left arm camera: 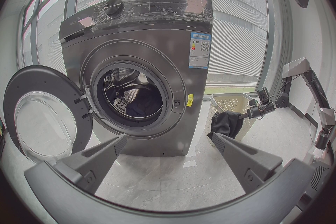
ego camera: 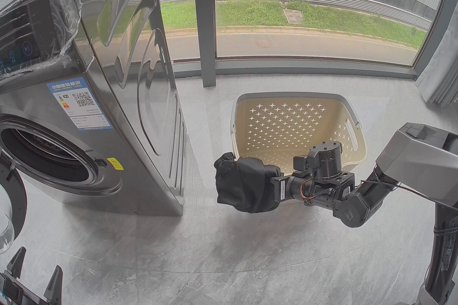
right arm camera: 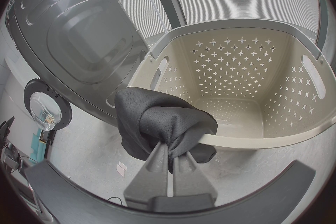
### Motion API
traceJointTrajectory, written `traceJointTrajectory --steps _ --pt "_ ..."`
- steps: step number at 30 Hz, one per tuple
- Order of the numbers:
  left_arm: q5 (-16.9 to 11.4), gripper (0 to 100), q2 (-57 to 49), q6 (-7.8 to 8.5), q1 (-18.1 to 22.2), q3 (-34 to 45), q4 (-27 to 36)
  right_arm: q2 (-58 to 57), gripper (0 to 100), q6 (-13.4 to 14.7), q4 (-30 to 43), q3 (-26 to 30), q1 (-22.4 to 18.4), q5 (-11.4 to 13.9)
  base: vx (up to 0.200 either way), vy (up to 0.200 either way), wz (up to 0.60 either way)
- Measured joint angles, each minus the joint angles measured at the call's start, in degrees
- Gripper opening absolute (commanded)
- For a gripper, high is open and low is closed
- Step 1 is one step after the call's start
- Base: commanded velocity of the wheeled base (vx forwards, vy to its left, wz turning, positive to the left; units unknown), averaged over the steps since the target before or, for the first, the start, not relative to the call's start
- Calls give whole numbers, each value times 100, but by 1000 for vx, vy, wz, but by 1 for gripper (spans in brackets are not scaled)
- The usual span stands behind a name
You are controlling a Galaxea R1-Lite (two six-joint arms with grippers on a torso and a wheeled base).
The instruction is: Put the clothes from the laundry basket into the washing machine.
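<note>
My right gripper [right arm camera: 171, 154] is shut on a bunched black garment [ego camera: 244, 183] that hangs over the near rim of the cream laundry basket [ego camera: 355, 120]. In the right wrist view the black garment [right arm camera: 164, 123] covers the near rim of the basket [right arm camera: 266, 137], whose inside looks bare. The washing machine [left arm camera: 140, 60] has its round door [left arm camera: 45, 112] swung open, and dark cloth [left arm camera: 143, 105] lies in the drum. My left gripper [left arm camera: 168, 140] is open, low in front of the drum opening.
A large window and a grey pillar [ego camera: 204, 10] stand behind the basket. Pale marble floor [ego camera: 229, 253] lies open between the machine and my right arm. A curtain [ego camera: 439, 72] hangs at the far right.
</note>
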Motion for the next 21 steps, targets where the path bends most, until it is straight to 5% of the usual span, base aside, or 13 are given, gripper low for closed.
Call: traceJointTrajectory --steps 13,21 --pt "0 100 0 0 5 0 0 -1184 0 29 -55 874 229 -29 0 0 0" --pt "2 100 0 0 0 0 -2 -1952 0 66 -777 1513 534 -137 0 0 0"
